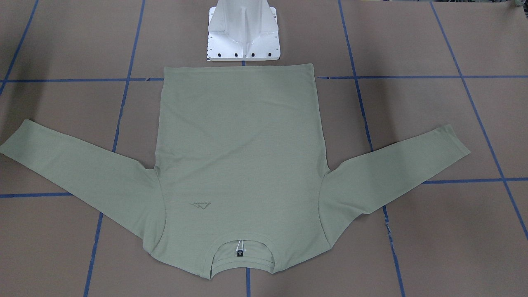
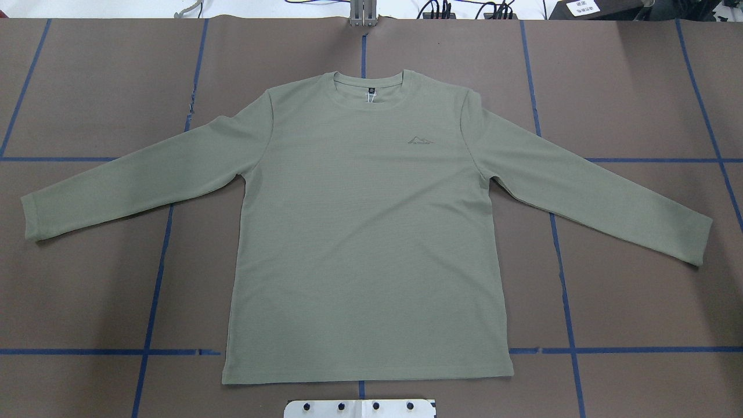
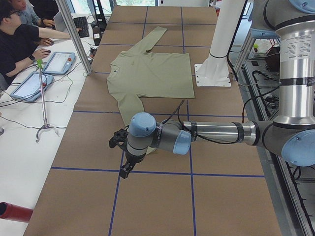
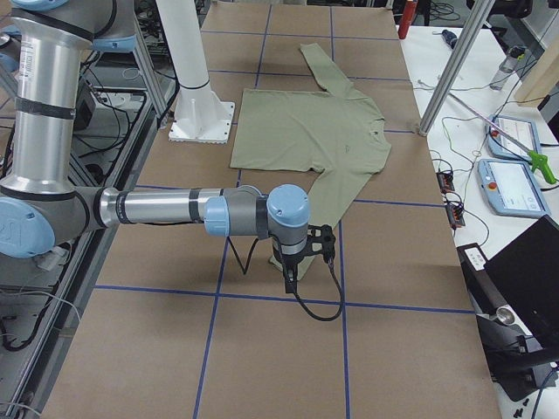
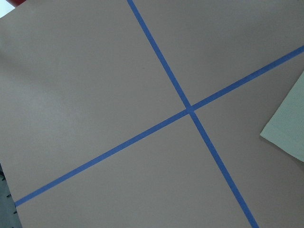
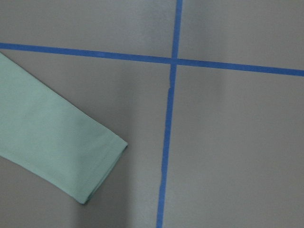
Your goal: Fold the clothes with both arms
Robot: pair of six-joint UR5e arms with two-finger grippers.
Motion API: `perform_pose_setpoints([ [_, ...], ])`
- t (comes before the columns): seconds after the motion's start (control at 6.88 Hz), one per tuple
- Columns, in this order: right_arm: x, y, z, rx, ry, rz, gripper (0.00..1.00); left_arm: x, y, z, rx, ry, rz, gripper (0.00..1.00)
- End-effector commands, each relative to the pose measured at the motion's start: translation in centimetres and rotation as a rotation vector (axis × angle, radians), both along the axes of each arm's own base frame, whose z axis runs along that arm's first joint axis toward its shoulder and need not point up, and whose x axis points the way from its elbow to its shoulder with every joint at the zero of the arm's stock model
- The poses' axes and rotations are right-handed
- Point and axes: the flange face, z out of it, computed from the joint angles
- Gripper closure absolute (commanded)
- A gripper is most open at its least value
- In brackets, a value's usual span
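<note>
Sage-green shirt (image 2: 365, 232) lies flat, front up, centred on the table (image 2: 87, 290), sleeves (image 2: 133, 174) splayed outward — presumably so each can be taken separately — with the left hand (image 3: 124, 169) and right hand (image 4: 291, 281) hanging near their ends (both open).

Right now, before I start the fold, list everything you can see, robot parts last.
table: one, brown, blue tape grid.
shirt: one, sage green, lying flat, sleeves spread, hem toward the robot.
pedestal: one, white, by the hem.
tablets: two, grey, on the side desk.
people: two, at that desk.
left arm, left gripper: silver-grey, black; over the table near one cuff; jaws open.
right arm, right gripper: same, near the other cuff.
</note>
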Motion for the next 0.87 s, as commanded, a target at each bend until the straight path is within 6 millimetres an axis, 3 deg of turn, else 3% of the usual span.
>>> perform_pose_setpoints([
  [0.0, -0.4, -1.0, -3.9, 0.217, -0.047, -0.006, 0.0, -0.1, -1.1, -3.9, 0.222, -0.014, -0.008, 0.0],
  [0.15, -0.4, -2.9, -4.5, 0.298, -0.047, -0.007, 0.0, 0.1, -1.4, -5.0, 0.371, -0.021, -0.007, 0.0],
  [0.29, -0.4, -3.1, -2.8, 0.288, -0.048, -0.008, 0.0, 0.0, -1.9, -5.6, 0.42, 0.002, -0.038, 0.0],
  [0.44, -0.3, -3.3, -3.4, 0.328, -0.047, -0.001, 0.0, 0.0, -1.9, -6.0, 0.386, 0.038, -0.084, 0.0],
  [0.58, -1.7, -3.5, -3.8, 0.33, -0.057, 0.015, 0.0, 0.0, -1.8, -6.0, 0.381, 0.042, -0.089, 0.0],
  [0.73, -5.9, -4.1, -4.1, 0.204, -0.058, 0.094, 0.0, 0.0, -1.6, -5.8, 0.377, 0.043, -0.09, 0.0],
])
